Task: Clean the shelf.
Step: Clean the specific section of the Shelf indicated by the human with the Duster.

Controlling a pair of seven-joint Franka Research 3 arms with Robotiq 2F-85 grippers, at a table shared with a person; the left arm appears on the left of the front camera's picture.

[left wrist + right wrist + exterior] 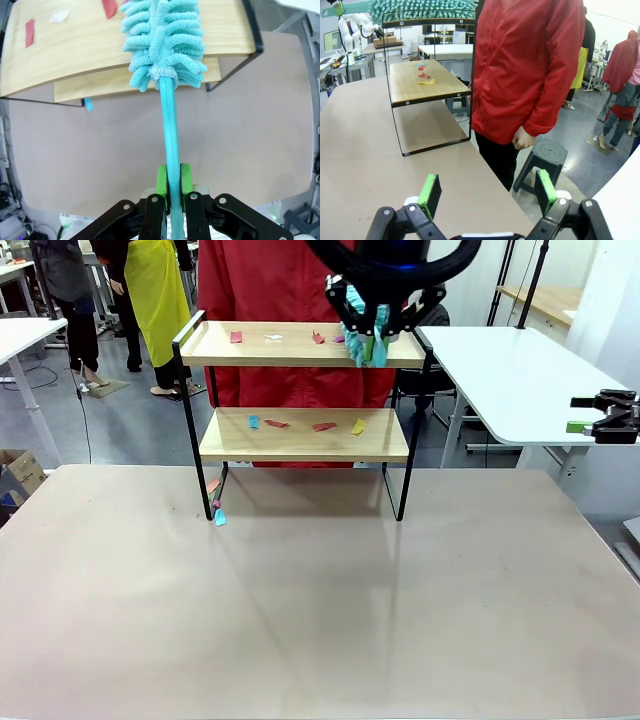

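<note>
Two-tier light wooden shelf (300, 359) in a thin black frame stood far across the beige table (320, 620); my left gripper (171, 178) clenched a fluffy teal microfibre duster (162, 45) at its top board, while my right gripper (487, 192) gaped, released.

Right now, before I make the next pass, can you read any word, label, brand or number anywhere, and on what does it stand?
No readable text anywhere.
The shelf, the paper scraps on it, the duster in the left gripper and the table: no print.
The cardboard box on the floor: too small to tell whether it bears any marks.
</note>
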